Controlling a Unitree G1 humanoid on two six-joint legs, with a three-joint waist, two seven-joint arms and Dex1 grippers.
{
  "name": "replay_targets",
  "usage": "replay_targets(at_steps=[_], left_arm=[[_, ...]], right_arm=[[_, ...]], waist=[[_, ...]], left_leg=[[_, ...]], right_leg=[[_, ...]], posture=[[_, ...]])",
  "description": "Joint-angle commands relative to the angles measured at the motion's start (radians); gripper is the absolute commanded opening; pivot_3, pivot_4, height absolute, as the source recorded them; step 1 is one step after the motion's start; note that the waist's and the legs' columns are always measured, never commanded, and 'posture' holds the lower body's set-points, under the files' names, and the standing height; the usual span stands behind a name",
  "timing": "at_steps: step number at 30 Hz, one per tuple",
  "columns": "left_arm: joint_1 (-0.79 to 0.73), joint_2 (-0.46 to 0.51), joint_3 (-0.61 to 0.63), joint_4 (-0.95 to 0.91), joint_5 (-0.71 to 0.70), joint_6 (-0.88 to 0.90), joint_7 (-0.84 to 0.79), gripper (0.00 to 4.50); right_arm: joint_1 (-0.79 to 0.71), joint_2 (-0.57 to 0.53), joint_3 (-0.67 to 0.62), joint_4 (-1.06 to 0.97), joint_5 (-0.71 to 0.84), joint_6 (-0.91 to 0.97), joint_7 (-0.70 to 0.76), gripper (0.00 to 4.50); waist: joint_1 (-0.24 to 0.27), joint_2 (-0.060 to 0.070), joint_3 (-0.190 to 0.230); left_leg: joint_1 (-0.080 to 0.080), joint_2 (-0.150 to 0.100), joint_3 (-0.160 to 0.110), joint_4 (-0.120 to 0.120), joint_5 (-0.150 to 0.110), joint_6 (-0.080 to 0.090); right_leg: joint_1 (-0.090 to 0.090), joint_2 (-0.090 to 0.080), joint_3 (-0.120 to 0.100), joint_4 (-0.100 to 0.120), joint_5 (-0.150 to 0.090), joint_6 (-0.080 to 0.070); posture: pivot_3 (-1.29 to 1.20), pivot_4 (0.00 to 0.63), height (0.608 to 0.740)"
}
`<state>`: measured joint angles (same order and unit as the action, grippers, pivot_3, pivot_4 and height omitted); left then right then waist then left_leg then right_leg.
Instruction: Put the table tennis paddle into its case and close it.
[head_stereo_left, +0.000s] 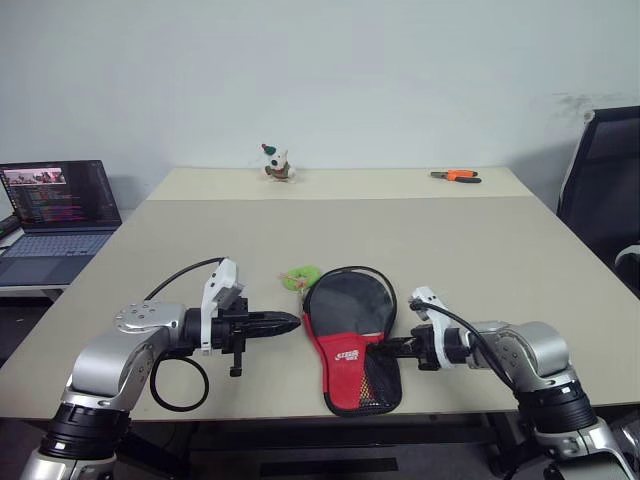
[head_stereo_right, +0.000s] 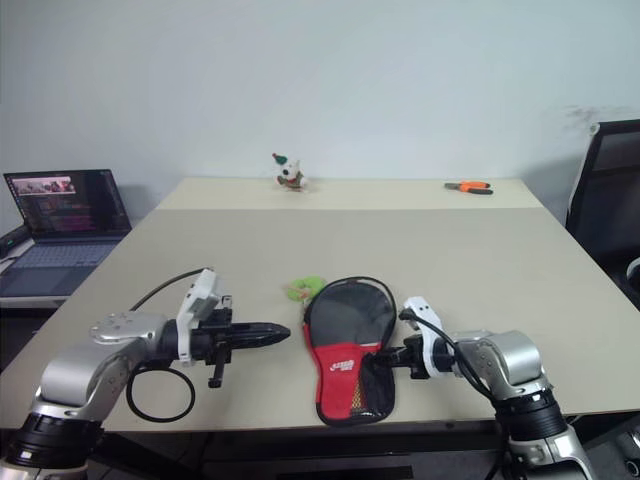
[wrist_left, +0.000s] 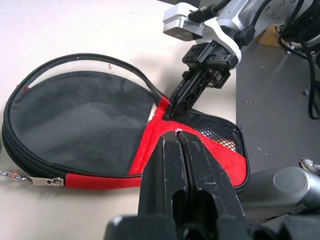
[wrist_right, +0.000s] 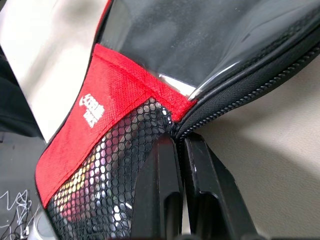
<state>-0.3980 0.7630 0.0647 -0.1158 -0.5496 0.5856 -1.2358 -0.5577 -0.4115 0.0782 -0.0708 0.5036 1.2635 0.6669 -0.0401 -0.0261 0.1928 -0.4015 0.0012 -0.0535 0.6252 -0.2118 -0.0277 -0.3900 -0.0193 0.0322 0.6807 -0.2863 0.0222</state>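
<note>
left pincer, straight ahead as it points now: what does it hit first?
Most likely the case. The shut left pincer points across the table at the case's red panel, just short of it; depth is hard to judge, so it might skim over the top.

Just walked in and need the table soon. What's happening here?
A humanoid robot is working on a table tennis paddle case near the front edge of the table. Its right tool pinches the case's zip edge beside the mesh pocket. The left tool is shut, holding nothing, just beside the case. A zipper pull lies at the case's rounded end.
</note>
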Motion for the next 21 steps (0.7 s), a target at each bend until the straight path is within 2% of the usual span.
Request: replay_targets(at_steps=[1,5,10,11,14,17,21], left_arm=[[-0.004,0.015,0.008,-0.028,-0.011,-0.007,0.003,0.00],[0.013,0.014,0.023,-0.033,-0.011,-0.006,0.024,0.00],[0.023,0.019,0.031,-0.023,-0.006,-0.006,0.049,0.00],[0.022,0.022,0.032,-0.016,-0.002,-0.009,0.052,0.00],[-0.010,0.013,0.039,0.034,0.006,-0.001,0.086,0.00],[-0.079,-0.019,0.031,0.131,0.037,-0.009,0.156,0.00],[-0.142,-0.059,-0.022,0.258,0.148,-0.078,0.243,0.91]], right_arm=[[-0.003,-0.004,-0.034,-0.027,0.015,0.005,-0.025,1.11],[0.019,-0.039,-0.028,-0.164,0.016,0.016,-0.054,2.50],[0.094,-0.160,0.026,-0.388,0.033,0.013,-0.030,4.29],[0.091,-0.178,0.014,-0.414,0.048,0.004,-0.014,4.43],[0.045,-0.172,-0.043,-0.438,0.110,-0.041,0.030,4.43],[-0.016,-0.064,-0.046,-0.368,0.112,-0.100,-0.014,4.43],[-0.037,-0.011,0.053,-0.240,-0.001,-0.205,-0.067,4.50]], waist=[[0.000,0.000,0.000],[0.001,0.000,0.000],[0.004,0.000,0.000],[0.004,0.000,0.000],[0.003,0.000,0.000],[0.003,-0.001,0.000],[0.007,-0.001,0.000]], left_leg=[[0.000,0.000,0.000,0.000,0.000,0.000],[0.000,0.000,0.000,0.000,0.000,0.000],[-0.001,0.000,0.000,0.000,0.000,0.000],[-0.001,0.000,0.000,0.000,0.000,0.000],[0.000,0.002,0.002,0.000,0.000,0.000],[0.001,0.005,0.002,0.001,0.000,0.000],[0.002,0.006,0.003,0.001,0.000,0.000]], right_leg=[[0.000,0.000,0.000,0.000,0.000,0.000],[0.000,0.000,0.000,0.000,0.000,0.000],[0.000,-0.001,0.000,-0.001,-0.001,0.002],[0.000,-0.001,0.000,-0.001,-0.001,0.002],[0.000,-0.001,0.001,-0.001,-0.002,0.003],[0.000,0.002,0.001,-0.001,-0.001,0.002],[0.001,0.004,0.001,-0.001,-0.001,0.001]], posture=[[0.00,0.150,0.740],[0.00,0.150,0.740],[0.00,0.150,0.740],[0.00,0.150,0.740],[0.00,0.150,0.740],[0.00,0.150,0.740],[0.00,0.150,0.740]])
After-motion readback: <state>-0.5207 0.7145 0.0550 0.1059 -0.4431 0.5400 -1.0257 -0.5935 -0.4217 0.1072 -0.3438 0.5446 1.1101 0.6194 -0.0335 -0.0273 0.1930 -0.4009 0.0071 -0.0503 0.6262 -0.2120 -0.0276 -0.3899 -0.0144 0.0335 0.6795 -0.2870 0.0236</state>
